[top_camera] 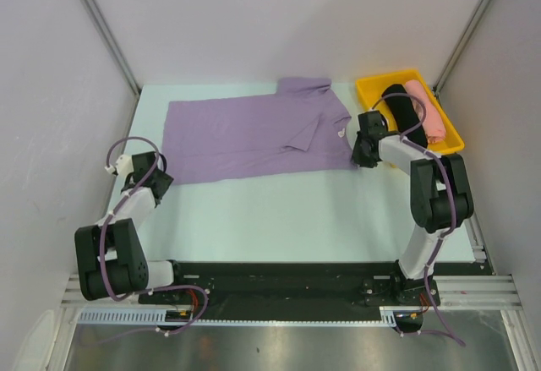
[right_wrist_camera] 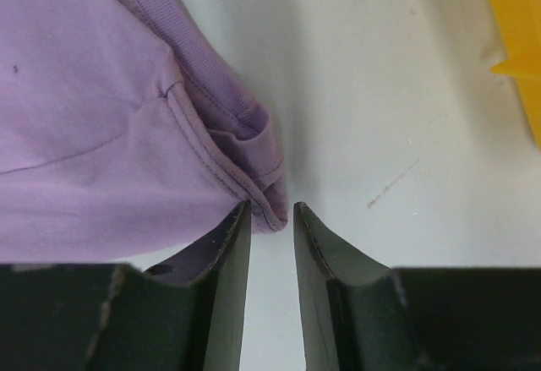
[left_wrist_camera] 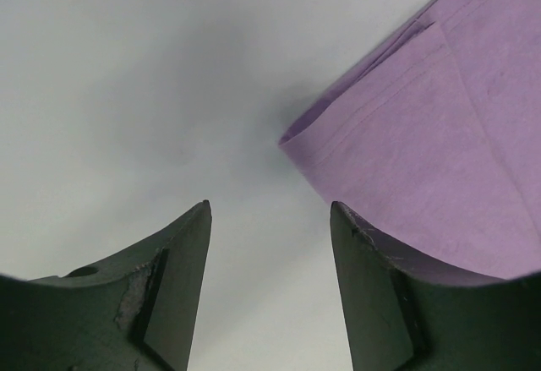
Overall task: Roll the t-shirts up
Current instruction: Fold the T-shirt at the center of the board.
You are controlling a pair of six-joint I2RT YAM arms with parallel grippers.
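- We see the lavender t-shirt [top_camera: 254, 134] lying flat on the far half of the table [top_camera: 279, 210], with its collar toward the right edge.
- The left gripper [left_wrist_camera: 269, 210] is near the shirt's near-left corner. Its fingers are spread, with only table between them.
- The right gripper [right_wrist_camera: 272, 210] is at the shirt's near-right corner. Its fingers stand slightly apart, and the cloth lies at their tips, not pinched.
- A yellow bin [top_camera: 369, 92] in the far right corner holds a black bundle [top_camera: 397, 105] and a pink bundle [top_camera: 423, 109].

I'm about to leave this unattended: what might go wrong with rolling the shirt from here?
The right gripper has only a corner of the t-shirt at its narrowly parted tips, so a pinch may slip off. The left gripper sits open beside the fabric, not on it; pulling from one side could skew the roll.
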